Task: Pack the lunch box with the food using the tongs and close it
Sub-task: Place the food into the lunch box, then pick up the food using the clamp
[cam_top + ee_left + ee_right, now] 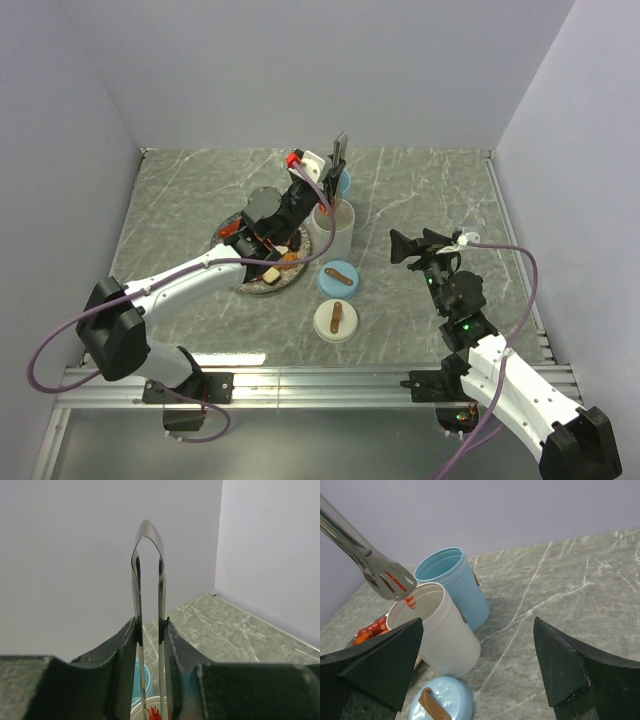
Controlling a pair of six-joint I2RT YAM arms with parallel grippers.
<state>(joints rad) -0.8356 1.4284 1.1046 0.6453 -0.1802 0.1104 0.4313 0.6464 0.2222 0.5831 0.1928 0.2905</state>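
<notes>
Marble bench (pixel 420 190): left claw (pixel 150 625) pinches tongs (pixel 375 567), which hold a red piece (pixel 409 601) over the white cup (pixel 440 630). Right claw (pixel 477 625) spread, idle. Food (pixel 270 272) left on plate (pixel 262 288), lids (pixel 338 277) off: packing underway, closing not done.

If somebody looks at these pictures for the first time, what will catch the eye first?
First, the tongs, clamped in the left gripper, with a small red piece at their tips just above the open white cup. Next, the plate of colourful food, left of that cup in the top view. The right gripper hangs wide open and empty at the right side.
</notes>
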